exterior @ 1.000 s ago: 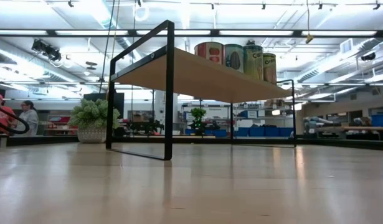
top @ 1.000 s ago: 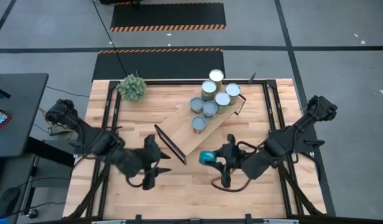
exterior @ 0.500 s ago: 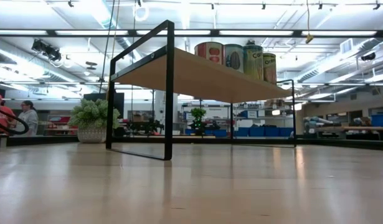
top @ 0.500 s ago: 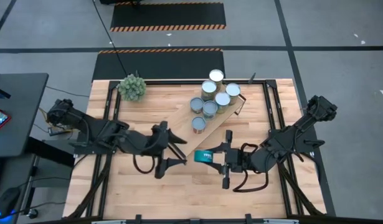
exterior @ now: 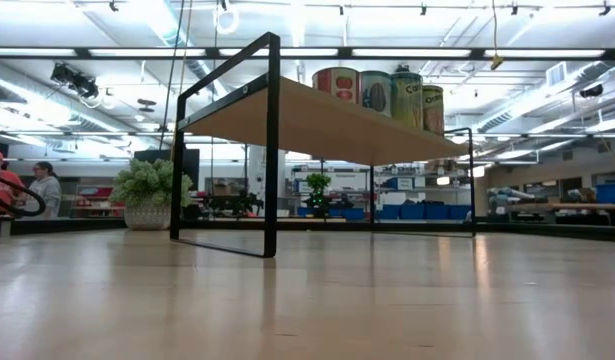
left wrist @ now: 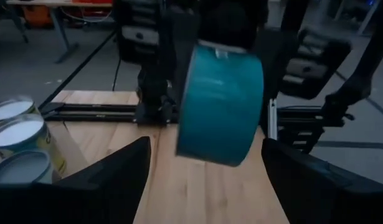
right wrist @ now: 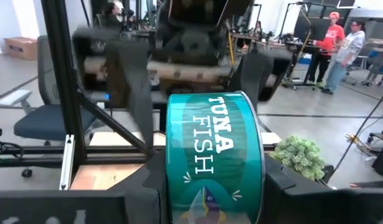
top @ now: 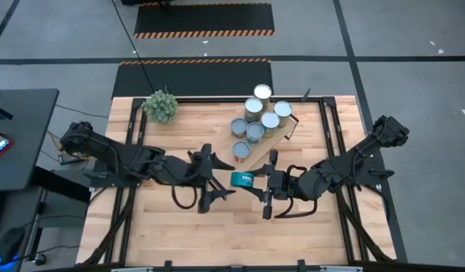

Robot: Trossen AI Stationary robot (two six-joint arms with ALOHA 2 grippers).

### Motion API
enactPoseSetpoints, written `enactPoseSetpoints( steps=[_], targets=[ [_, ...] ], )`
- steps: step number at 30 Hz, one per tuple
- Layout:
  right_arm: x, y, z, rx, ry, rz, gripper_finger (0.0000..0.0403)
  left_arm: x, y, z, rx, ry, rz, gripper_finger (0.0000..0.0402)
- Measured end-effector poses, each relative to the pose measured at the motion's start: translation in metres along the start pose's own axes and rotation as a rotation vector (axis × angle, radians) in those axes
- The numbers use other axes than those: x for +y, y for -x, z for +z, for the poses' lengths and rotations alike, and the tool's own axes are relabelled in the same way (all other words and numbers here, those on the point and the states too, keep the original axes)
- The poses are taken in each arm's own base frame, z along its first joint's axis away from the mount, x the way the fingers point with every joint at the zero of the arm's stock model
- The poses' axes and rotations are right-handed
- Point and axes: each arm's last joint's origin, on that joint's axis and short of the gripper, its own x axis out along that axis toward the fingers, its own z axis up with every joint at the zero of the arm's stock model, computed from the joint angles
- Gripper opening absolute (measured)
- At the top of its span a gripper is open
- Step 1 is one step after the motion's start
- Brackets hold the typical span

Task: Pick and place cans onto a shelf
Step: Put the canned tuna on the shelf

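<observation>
High view: the right end effector (top: pixel 251 181) is gripping a teal can (top: pixel 242 179) above the desk (top: pixel 217 227), just off the shelf (top: pixel 256 151); the left end effector (top: pixel 217 183) is facing it, spread wide. Right wrist view: the can is showing a teal label reading "TUNA FISH". Low view: four cans (exterior: pixel 377 93) are standing on the shelf.

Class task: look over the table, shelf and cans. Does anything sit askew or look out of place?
Yes: the shelf lies diagonally across the table, not square with its edges. Seven cans crowd its far end, and a teal tuna tin is held on its side in the right gripper.
</observation>
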Motion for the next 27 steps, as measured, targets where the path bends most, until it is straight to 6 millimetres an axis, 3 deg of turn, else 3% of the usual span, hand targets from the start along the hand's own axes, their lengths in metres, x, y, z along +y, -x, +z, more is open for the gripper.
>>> enactPoseSetpoints(
  steps=[10,22,27],
  targets=[
    [-0.0013,-0.0016,0.0011,-0.01,-0.012,0.019,0.0146,0.0007,-0.0088,-0.0044,0.019,-0.053,0.006,0.0299],
    [-0.0049,-0.0052,0.0009,-0.007,-0.054,0.038,0.0147,0.0023,-0.0094,-0.0036,0.014,-0.052,0.006,0.0187],
    [-0.0094,-0.0094,-0.0031,0.03,-0.126,0.058,0.0178,0.0026,-0.0094,-0.0052,0.029,-0.061,0.01,0.015]
  ],
)
